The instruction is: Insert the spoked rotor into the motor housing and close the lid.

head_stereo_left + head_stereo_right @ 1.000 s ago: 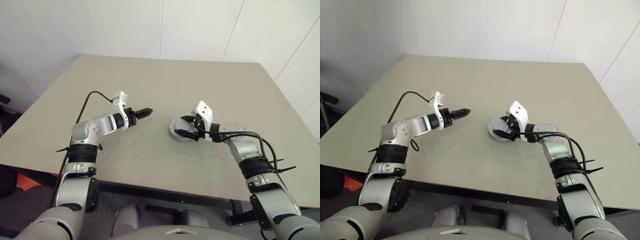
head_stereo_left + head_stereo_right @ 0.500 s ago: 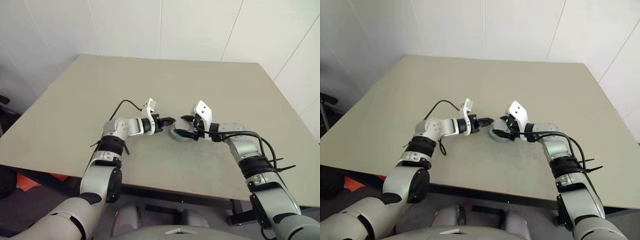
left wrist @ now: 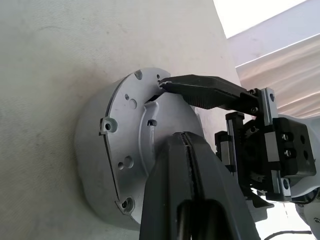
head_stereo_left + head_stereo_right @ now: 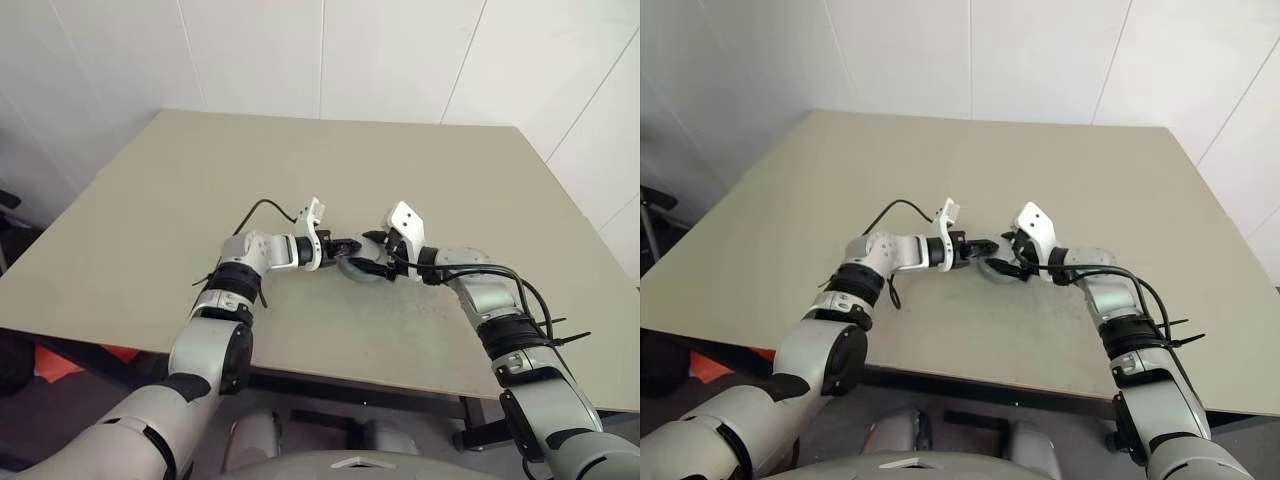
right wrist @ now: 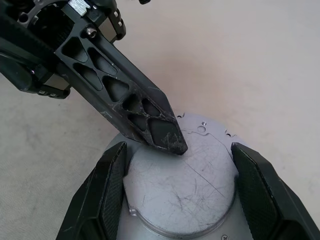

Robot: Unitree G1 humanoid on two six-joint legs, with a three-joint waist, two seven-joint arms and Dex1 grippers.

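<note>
The motor housing (image 3: 122, 150) is a squat round silver body on the table. Its upper face is a flat scratched silver plate (image 5: 180, 192) with small holes, and I cannot tell whether that plate is the lid. No windings show, and the spoked rotor is out of view. My right gripper (image 4: 369, 256) straddles the housing with one black finger (image 5: 107, 200) against each side of it. My left gripper (image 3: 183, 136) is shut with nothing in it. Its pointed tip (image 5: 172, 142) rests on the top plate near the rim, coming in from the left.
The beige table (image 4: 300, 170) stretches wide on all sides of the housing. Its front edge runs just below the two arms. White walls stand behind the far edge. A black cable (image 4: 262, 206) loops off my left wrist.
My left arm swung right across the table to the housing, and its fingers went from open to shut. The right gripper and the housing stayed where they were.
</note>
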